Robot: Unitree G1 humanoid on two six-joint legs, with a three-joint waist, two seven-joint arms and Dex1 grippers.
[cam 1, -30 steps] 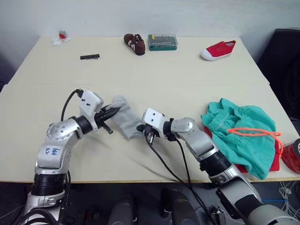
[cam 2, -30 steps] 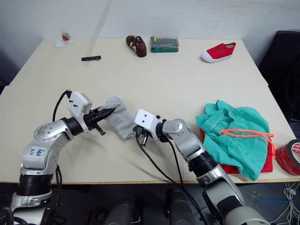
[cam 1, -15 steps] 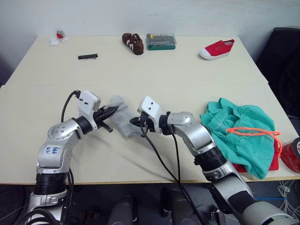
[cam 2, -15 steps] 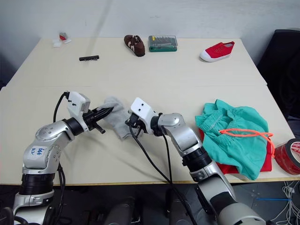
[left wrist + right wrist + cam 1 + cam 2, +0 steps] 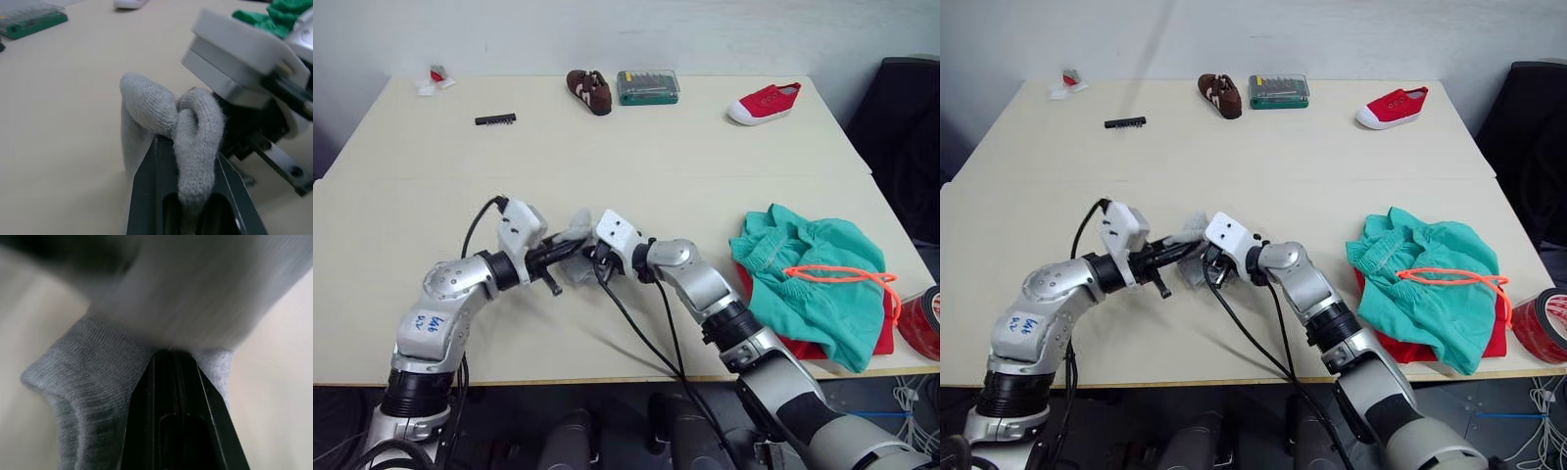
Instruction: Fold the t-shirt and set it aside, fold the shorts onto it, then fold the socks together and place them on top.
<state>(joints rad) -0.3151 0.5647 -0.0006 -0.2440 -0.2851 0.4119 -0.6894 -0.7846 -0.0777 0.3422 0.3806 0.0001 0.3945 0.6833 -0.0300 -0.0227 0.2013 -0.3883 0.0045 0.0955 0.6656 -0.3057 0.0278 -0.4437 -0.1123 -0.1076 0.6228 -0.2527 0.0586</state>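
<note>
The left tool [image 5: 560, 257] is clamped shut on the grey socks [image 5: 168, 110] and the right tool is shut against them, well left of the shorts [image 5: 813, 274] on the desk [image 5: 636, 147]. The knit looks soft, light and floppy, so a pinch at the bunched folds should suit best.

Two grippers: the left gripper [image 5: 570, 252] and the right gripper [image 5: 590, 257]; one bundle of grey socks [image 5: 576, 231] at mid-frame; one teal shorts [image 5: 813, 279] and one red t-shirt [image 5: 884, 338] at lower right; two shoes along the top edge, one brown shoe [image 5: 587, 90] and one red sneaker [image 5: 765, 103]; one green case [image 5: 648, 85]; one roll of red tape [image 5: 922, 322]
</note>
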